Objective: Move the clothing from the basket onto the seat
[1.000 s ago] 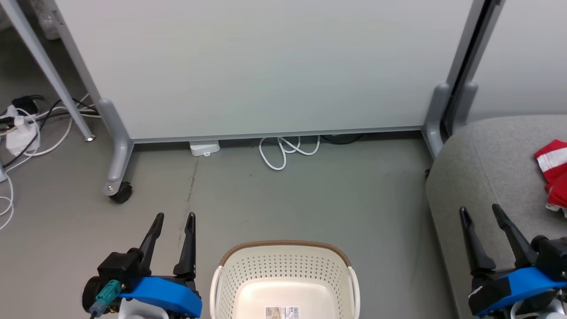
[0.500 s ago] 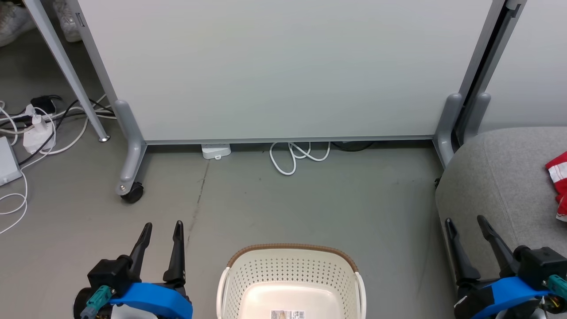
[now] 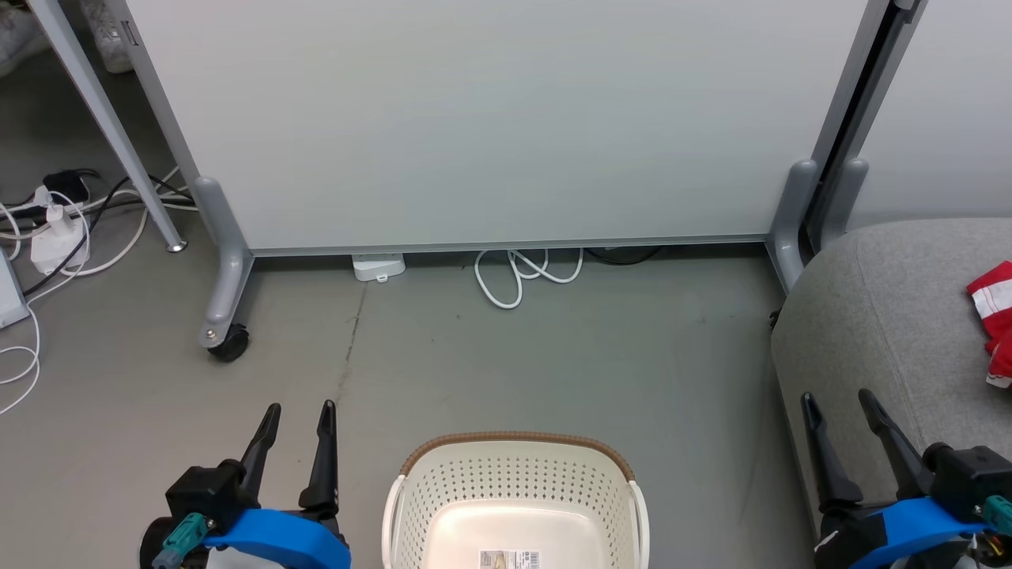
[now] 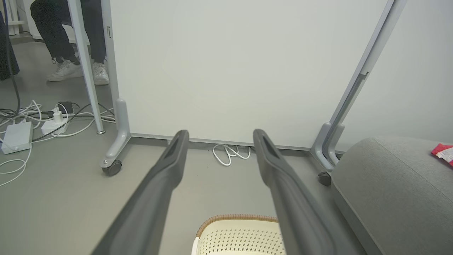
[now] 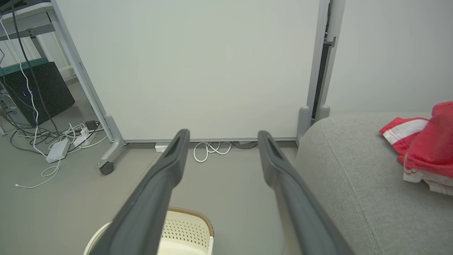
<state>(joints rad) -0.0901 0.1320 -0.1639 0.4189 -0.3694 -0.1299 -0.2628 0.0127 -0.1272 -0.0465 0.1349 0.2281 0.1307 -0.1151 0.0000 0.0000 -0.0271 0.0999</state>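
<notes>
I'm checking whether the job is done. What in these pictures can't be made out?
Basket: near part cut off by the head view's bottom edge.
Clothing: cut by the right edge in head and right wrist views; garment count unclear.
Label in the basket: too small to read.

The left end effector (image 4: 220, 132) is holding its two dark fingers (image 4: 159, 187) spread wide with nothing between them, pointing across the grey floor (image 4: 53, 205) toward a white partition (image 4: 230, 71). The basket (image 4: 233, 233) is standing on the floor beneath them, near the grey seat (image 4: 389, 191). Red-and-white clothing (image 4: 444, 152) is lying on the seat's top, toward its right side. A white cable (image 4: 230, 156) is coiling at the partition's foot. A person's white shoes (image 4: 76, 71) are standing beyond its left post.
</notes>
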